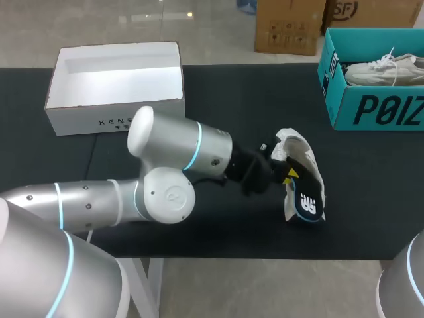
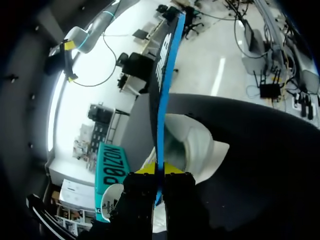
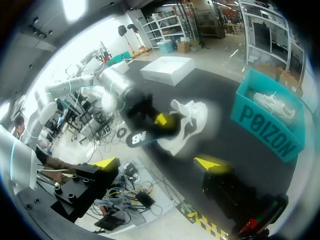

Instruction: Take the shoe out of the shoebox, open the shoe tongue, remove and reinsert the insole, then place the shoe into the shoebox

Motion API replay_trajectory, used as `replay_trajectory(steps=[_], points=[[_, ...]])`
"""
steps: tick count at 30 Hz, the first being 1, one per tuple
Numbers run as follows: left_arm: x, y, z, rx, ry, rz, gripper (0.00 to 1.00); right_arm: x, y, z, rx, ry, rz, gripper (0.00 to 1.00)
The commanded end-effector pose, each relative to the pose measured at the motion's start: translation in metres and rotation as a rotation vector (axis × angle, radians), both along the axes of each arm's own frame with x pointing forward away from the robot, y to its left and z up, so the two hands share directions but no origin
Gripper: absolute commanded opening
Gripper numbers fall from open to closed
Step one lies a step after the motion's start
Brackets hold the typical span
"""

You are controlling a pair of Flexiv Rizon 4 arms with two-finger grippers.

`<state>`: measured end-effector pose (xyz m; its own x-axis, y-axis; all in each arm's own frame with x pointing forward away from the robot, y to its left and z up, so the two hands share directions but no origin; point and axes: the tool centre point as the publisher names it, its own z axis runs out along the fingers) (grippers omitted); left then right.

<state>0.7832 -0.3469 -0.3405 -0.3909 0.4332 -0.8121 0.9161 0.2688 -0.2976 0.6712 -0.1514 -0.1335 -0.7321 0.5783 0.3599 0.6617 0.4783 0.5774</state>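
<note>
The left arm (image 1: pixel 172 156) is stretched low across the tabletop (image 1: pixel 218 99) from the left, its tool (image 1: pixel 289 175) clamped on the black-and-blue insole (image 1: pixel 308 205), held on edge at the near end of the white shoe (image 1: pixel 298 149) mid-tabletop. The teal shoebox (image 1: pixel 377 109), far right, holds a second shoe (image 1: pixel 381 69) – a white box (image 1: pixel 116 99) sits far left. The right tool (image 3: pixel 159 163) hangs with its fingers wide apart – gripping nothing.
</note>
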Motion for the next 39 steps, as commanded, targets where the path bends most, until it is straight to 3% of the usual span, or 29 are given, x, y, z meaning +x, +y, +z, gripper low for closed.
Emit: replay_trajectory(steps=[1,9,14,15,16,17,24,27,30,39], points=[[0.014,-0.002,-0.004,0.016,-0.005,-0.008,0.00,0.001,0.000,0.000,-0.002,0.003,0.000,1.00],[0.037,-0.019,-0.017,0.020,-0.002,-0.041,0.00,0.001,0.000,0.000,-0.002,0.003,0.000,1.00],[0.036,-0.035,-0.016,-0.002,0.019,-0.072,0.00,0.001,0.000,0.000,-0.002,0.003,0.000,1.00],[0.034,-0.037,-0.014,-0.002,0.021,-0.074,0.29,0.001,0.000,0.000,-0.002,0.003,0.000,1.00],[0.032,-0.039,-0.012,-0.002,0.023,-0.076,0.83,0.001,0.000,0.000,-0.002,0.003,0.000,1.00],[0.030,-0.039,-0.010,-0.002,0.024,-0.079,1.00,0.001,0.000,0.000,-0.002,0.003,0.000,1.00],[0.007,-0.033,0.002,0.005,0.039,-0.086,0.98,0.001,0.000,0.000,-0.002,0.003,0.000,1.00],[-0.003,-0.029,0.004,0.009,0.052,-0.081,0.67,0.001,0.000,0.000,-0.002,0.003,0.000,1.00],[-0.010,-0.024,0.006,0.004,0.061,-0.069,0.54,0.001,0.000,0.000,-0.002,0.003,0.000,1.00],[-0.016,-0.009,0.014,0.007,0.056,-0.035,0.57,0.001,0.000,0.000,-0.002,0.003,0.000,1.00]])
